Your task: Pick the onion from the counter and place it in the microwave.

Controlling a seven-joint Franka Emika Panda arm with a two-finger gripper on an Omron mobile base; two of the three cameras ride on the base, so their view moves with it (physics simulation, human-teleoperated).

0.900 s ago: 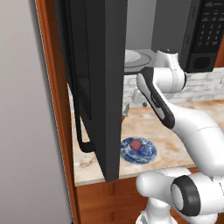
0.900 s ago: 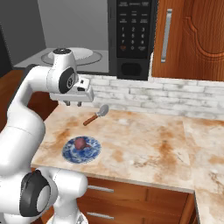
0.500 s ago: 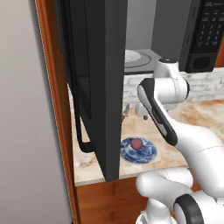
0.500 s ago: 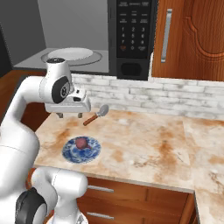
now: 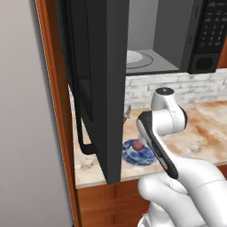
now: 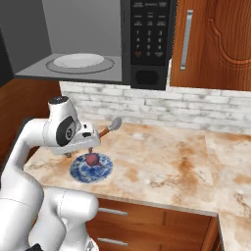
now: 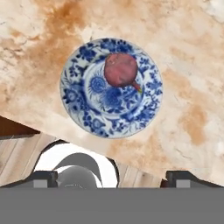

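Note:
The onion [image 7: 120, 70] is a small reddish-purple ball lying on a blue-and-white patterned plate [image 7: 74, 100] on the beige marbled counter [image 6: 162, 166]. My gripper [image 6: 78, 152] hangs just above the plate's left side, pointing down, open, its fingertips [image 7: 43, 178] wide apart and holding nothing. From the right base the onion [image 6: 91, 158] sits right beside the hand. In the left base view my arm hides part of the onion [image 5: 138, 145]. The black microwave [image 6: 147, 39] stands open above, with its white turntable [image 6: 78, 60] on the grey floor.
The tall dark microwave door [image 5: 97, 80] swings out over the counter's left end, close to my arm. A spoon with a wooden handle [image 6: 110, 126] lies behind the plate near the brick backsplash. A wooden wall cabinet [image 6: 215, 44] is at the right.
The hand has come down from shoulder height above the counter to just over the plate, and the elbow has swung forward. The onion and plate have not moved.

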